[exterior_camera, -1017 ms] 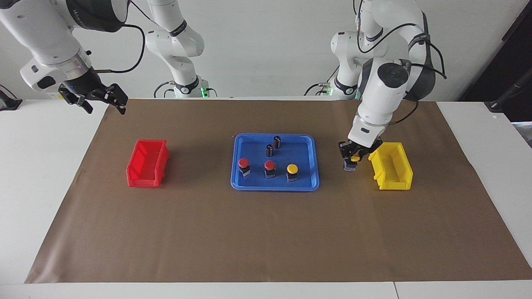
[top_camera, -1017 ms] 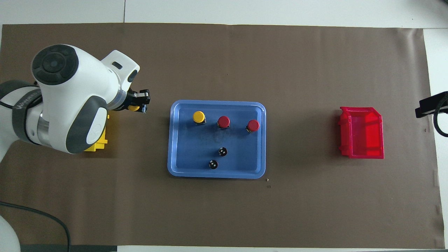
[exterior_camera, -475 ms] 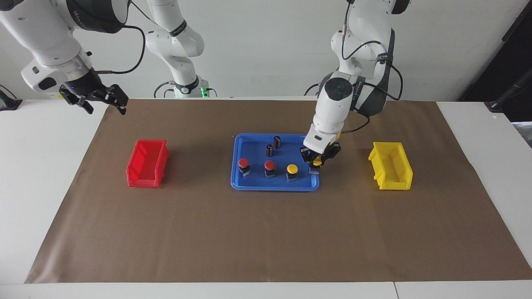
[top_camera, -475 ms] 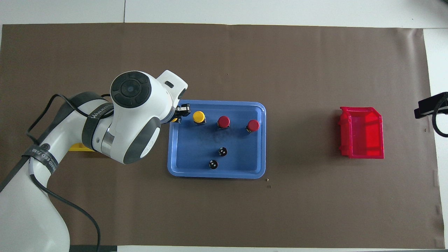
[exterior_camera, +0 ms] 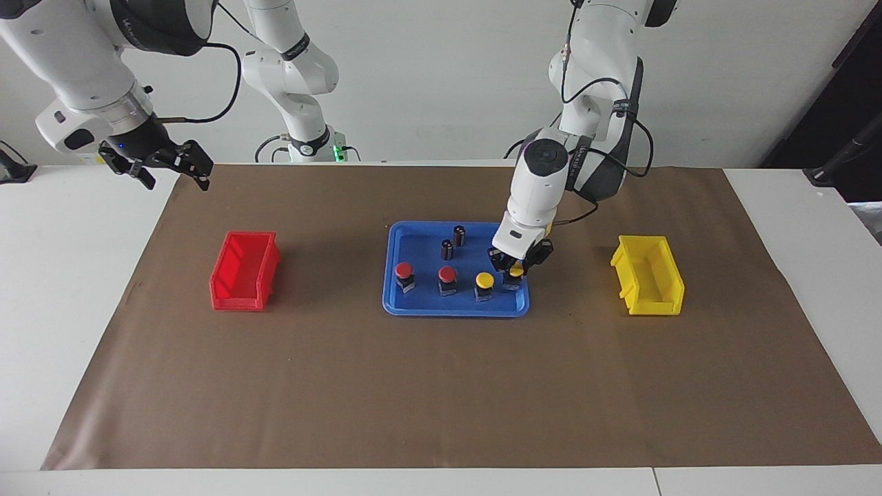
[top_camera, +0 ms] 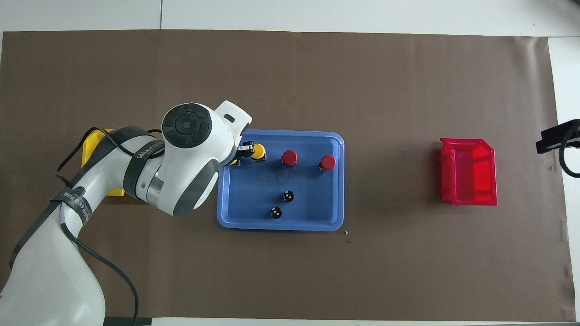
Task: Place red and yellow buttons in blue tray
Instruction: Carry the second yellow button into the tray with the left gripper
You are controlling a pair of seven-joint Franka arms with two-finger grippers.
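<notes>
The last yellow button (exterior_camera: 515,273) is clamped in the left gripper (exterior_camera: 514,270) low over the tray (exterior_camera: 420,308), beside the other yellow button (exterior_camera: 484,280). Lower it flat, then release. The right gripper (exterior_camera: 165,165) waits wide open beside the table's edge.

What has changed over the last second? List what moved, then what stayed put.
The left gripper, shut on a yellow button, carried it from beside the yellow bin to over the blue tray, at the tray's end toward the left arm, beside the other yellow button. Nothing was released. The two red buttons, two dark cylinders, red bin and the waiting right gripper stayed.
</notes>
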